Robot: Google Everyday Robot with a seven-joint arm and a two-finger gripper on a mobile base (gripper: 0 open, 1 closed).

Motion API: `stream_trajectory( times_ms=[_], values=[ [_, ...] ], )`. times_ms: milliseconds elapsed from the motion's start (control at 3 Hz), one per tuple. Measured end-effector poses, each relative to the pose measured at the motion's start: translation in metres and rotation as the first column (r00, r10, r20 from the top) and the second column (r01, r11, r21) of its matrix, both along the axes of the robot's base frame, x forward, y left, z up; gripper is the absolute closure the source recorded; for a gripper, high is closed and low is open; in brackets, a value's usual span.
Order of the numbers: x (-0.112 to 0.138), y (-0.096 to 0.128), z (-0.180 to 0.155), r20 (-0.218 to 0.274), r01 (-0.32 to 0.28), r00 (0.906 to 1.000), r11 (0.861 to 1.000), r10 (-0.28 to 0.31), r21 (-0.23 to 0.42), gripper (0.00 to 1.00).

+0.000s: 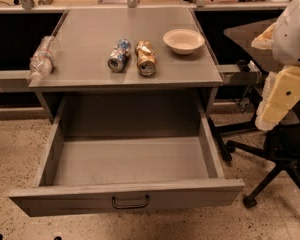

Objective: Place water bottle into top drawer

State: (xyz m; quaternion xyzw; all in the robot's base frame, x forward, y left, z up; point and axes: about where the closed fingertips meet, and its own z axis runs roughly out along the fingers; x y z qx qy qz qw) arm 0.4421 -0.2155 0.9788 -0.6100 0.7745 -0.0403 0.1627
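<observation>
One water bottle (41,59) at left edge of table (90,26); pincer (272,109) far right.

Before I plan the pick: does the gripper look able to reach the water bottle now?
Probably yes, from above. The gripper hangs right of the table; the water bottle lies uncovered at its left edge. A blue-silver can, a gold-brown can and a bowl lie between.

The robot's white, rounded arm shell (292,29) fills the upper right corner of the view, partly cut off by the frame. Below it hangs the pale yellow, blocky pincer (272,109), sloping downward and a little to the left, its tip lowest. It hangs free in the air at the right edge.
</observation>
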Motion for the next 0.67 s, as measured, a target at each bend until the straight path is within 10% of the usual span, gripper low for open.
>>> stream_trajectory(
  times_ms=[333, 667],
  values=[
    [0.056, 0.027, -0.002, 0.023, -0.161, 0.9865, 0.985, 0.162, -0.062, 0.00],
    [0.114, 0.065, -0.006, 0.041, -0.321, 0.9443, 0.941, 0.327, -0.107, 0.00]
  ],
)
